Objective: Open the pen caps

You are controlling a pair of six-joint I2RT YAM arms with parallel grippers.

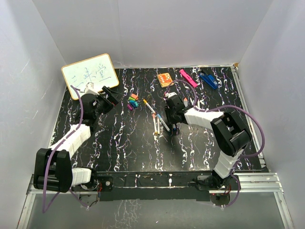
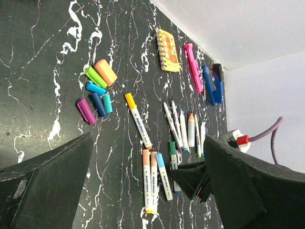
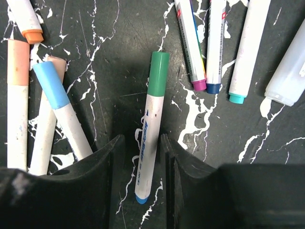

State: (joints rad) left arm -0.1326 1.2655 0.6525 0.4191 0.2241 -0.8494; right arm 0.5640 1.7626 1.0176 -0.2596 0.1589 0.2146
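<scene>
My right gripper (image 3: 142, 148) is low over the table, open, with its fingers either side of the white barrel of a green-capped pen (image 3: 151, 129) that lies flat; small gaps show on both sides. The green cap (image 3: 158, 74) is on the pen. To its left lie peach- and blue-capped pens (image 3: 52, 90); to its right, several uncapped pens (image 3: 209, 43). My left gripper (image 2: 147, 138) is wide open and empty, above the table. Several loose caps (image 2: 97, 88) lie in a cluster, also seen in the top view (image 1: 133, 101). A yellow-capped pen (image 2: 138, 121) lies beside them.
An orange card (image 1: 165, 79), a pink object (image 1: 188, 78) and a blue stapler (image 1: 208, 80) lie at the back of the table. A small whiteboard (image 1: 89, 75) leans at the back left. White walls enclose the table on three sides.
</scene>
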